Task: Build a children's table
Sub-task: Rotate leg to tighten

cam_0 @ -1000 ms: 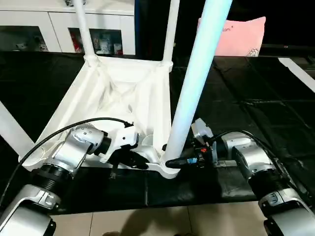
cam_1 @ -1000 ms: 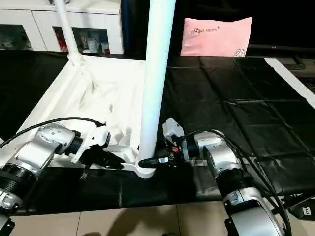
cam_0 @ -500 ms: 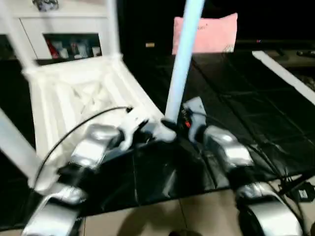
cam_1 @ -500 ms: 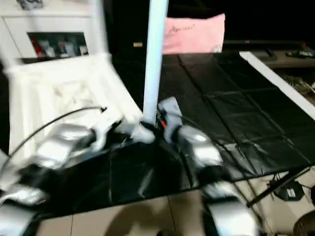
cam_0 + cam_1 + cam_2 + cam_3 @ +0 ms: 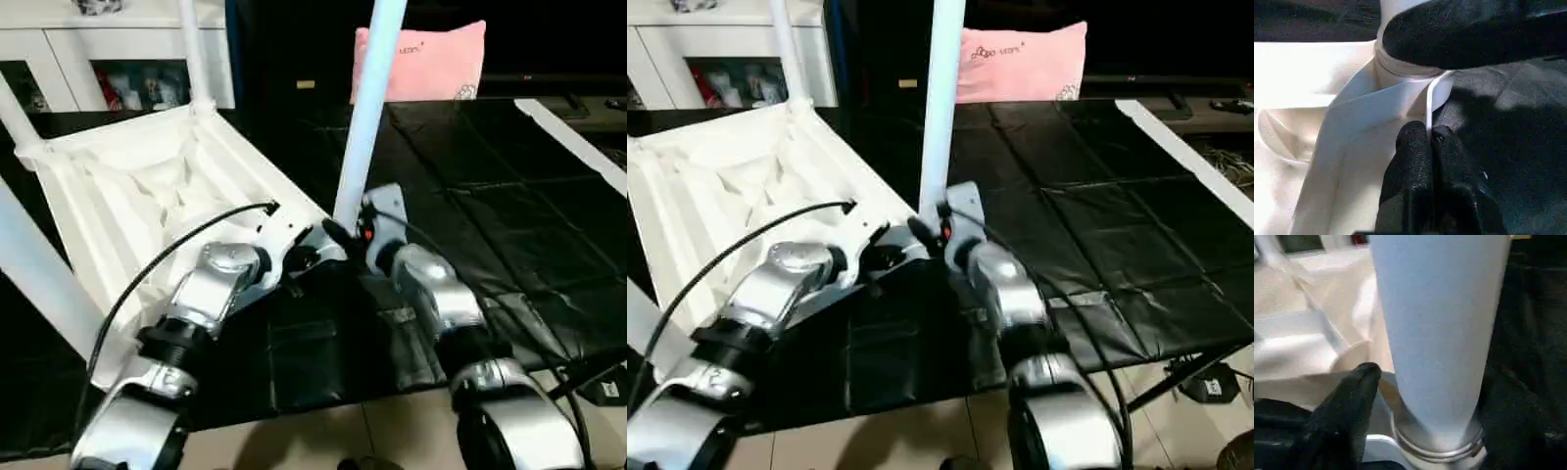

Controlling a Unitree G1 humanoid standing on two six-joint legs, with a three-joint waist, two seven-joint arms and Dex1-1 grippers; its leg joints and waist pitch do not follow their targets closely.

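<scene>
The children's table point(image 5: 127, 196) lies upside down on the black mat, ribbed underside up, with white tube legs rising from its corner sockets. The near-right leg point(image 5: 367, 117) stands in its socket just in front of me. My right gripper point(image 5: 338, 233) stands open at that leg's base, one finger point(image 5: 1347, 416) on each side of the tube just above the socket collar. My left gripper point(image 5: 299, 259) is at the same corner, its fingertips point(image 5: 1418, 147) shut on the thin raised rim of the table top beside the socket.
A pink pillow point(image 5: 431, 59) lies at the back of the black mat point(image 5: 509, 196). A white cabinet with glass doors point(image 5: 88, 59) stands behind the table. Other legs rise at the far corner point(image 5: 193, 49) and near left point(image 5: 39, 284). Tiled floor point(image 5: 294, 436) borders the mat's near edge.
The whole view has swung, so the table now appears turned to the left. Both grippers stay at the near-right corner. My right gripper's fingers have spread apart around the leg.
</scene>
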